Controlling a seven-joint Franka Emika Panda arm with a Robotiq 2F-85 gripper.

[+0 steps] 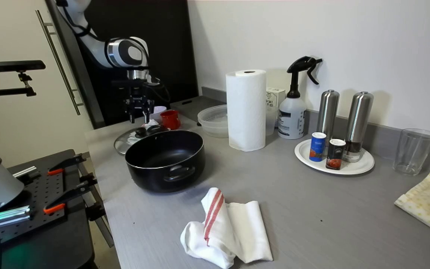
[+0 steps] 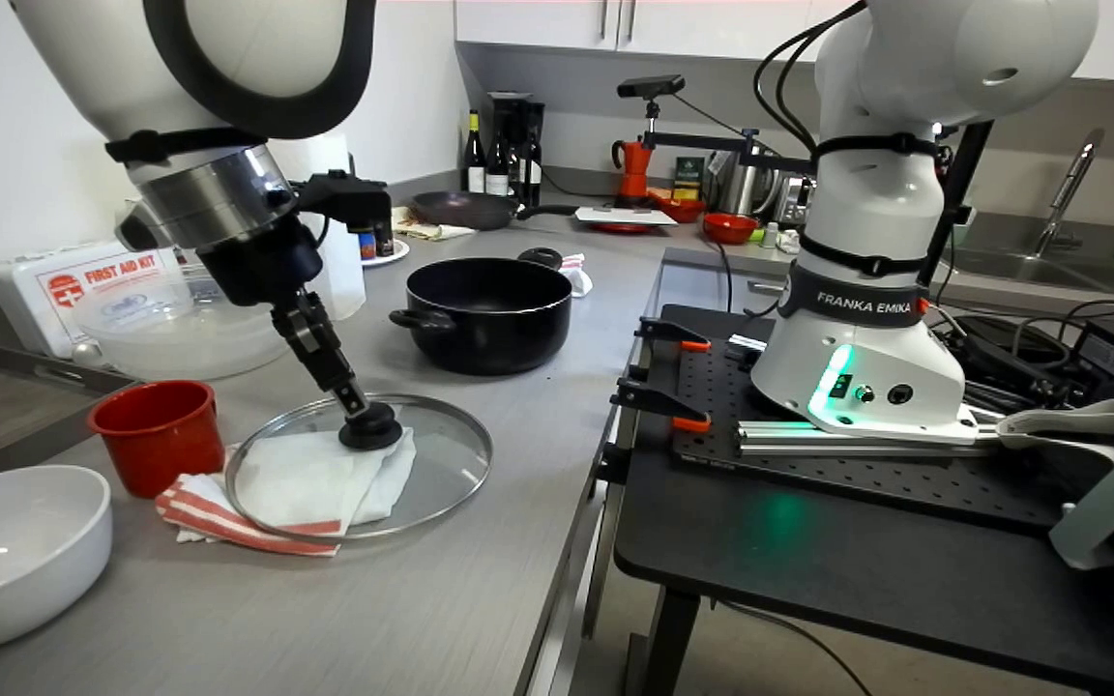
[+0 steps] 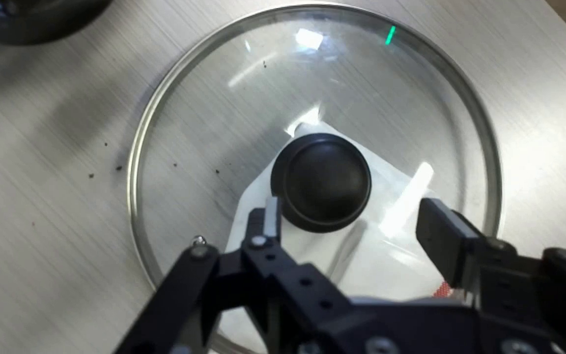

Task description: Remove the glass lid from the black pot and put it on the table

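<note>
Lid (image 3: 321, 182) lies beneath the gripper (image 3: 352, 212), its jaws apart.

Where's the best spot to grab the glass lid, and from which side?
Probably by the round black knob, from straight above: it stands up at the middle of the glass lid, whereas the thin rim lies low, partly over the cloth.

Table (image 1: 293, 216): matt grey, fine-streaked. Near its robot-side edge: glass lid (image 2: 361, 474), smooth, metal rim (image 3: 133, 187), smooth dark knob (image 3: 322, 182); black pot (image 2: 499, 338), glossy. Toward wall edge: shiny metal mills (image 1: 360, 119), matt paper roll (image 1: 246, 112), translucent plastic tub (image 1: 215, 129).
</note>
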